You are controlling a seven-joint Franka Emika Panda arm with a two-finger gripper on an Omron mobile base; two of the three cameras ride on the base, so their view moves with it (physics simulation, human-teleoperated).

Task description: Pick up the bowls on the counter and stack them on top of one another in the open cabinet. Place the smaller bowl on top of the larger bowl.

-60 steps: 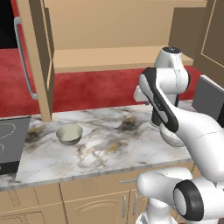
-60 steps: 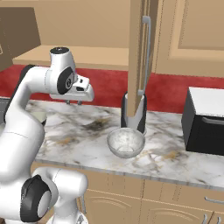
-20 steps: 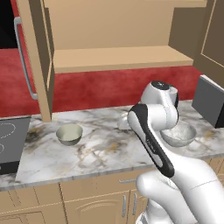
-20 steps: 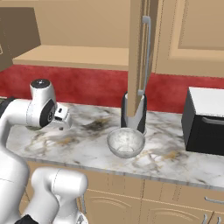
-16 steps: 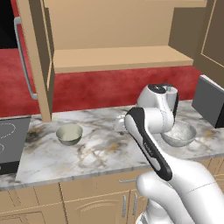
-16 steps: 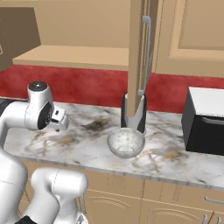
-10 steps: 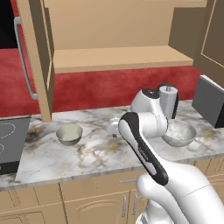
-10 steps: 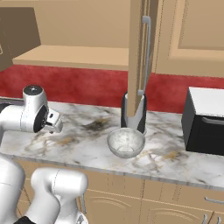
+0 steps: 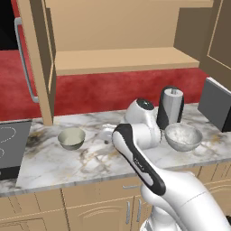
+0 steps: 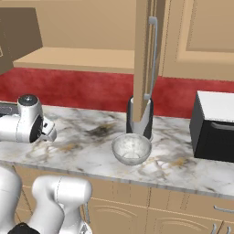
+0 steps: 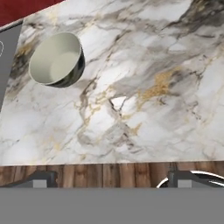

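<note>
Low over the marble surface [image 9: 90, 164], the end effector [image 9: 106, 134] hangs with its jaws spread wide and nothing between them, pointing toward the small bowl [image 9: 71, 138], which sits upright near the dark cooktop [image 9: 9, 149] at the left end. Further right, the larger bowl [image 9: 183, 136] rests just beside the black-and-silver cylinder [image 9: 170, 108], well apart from the small one. Above, the cabinet [image 9: 122, 61] stands open, its door [image 9: 38, 58] swung out to the left.

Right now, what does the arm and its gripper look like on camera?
A glossy white arm with rounded segments, black bands at the joints and a dark cap with a grey disc on one joint. The gripper has two small dark grey fingertips.
</note>
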